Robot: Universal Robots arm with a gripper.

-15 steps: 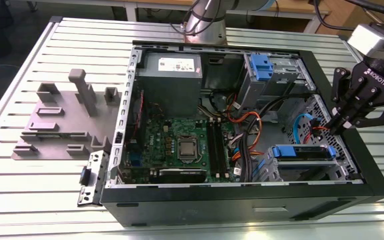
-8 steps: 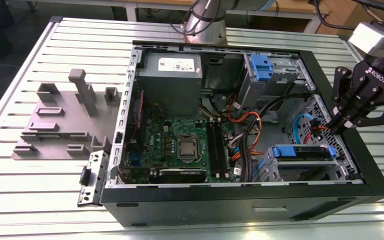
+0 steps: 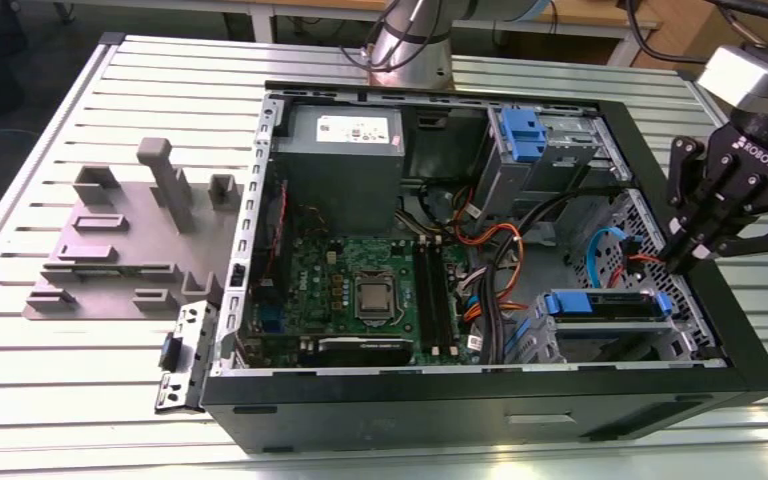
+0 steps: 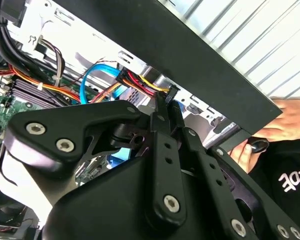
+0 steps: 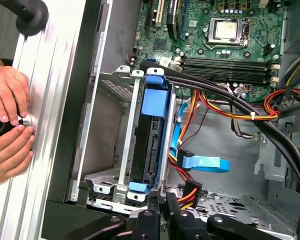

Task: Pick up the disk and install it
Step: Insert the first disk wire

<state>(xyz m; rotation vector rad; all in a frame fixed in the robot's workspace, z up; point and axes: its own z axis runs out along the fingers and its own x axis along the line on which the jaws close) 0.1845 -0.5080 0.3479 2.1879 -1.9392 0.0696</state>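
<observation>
1 disk (image 5: 149, 145) with blue rails already sits in its drive cage inside the computer case (image 3: 704, 290); my end effector (image 3: 690, 262) is clenched on the power connector (image 5: 190, 192), so little remains.

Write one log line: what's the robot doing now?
gripper: jaws shut on power connector | position: inside case edge, above cables | disk: seated in bay, blue rails | hands: outside case

- case (image 3: 491, 390): matt black shell, bare grey sheet metal inside
- disk (image 5: 151, 142): dark body, glossy blue plastic rails
- table (image 3: 64, 400): ribbed, brushed aluminium
- gripper (image 4: 165, 107): matt black metal, steel screws
- fixture (image 3: 117, 250): matt grey plastic
</observation>
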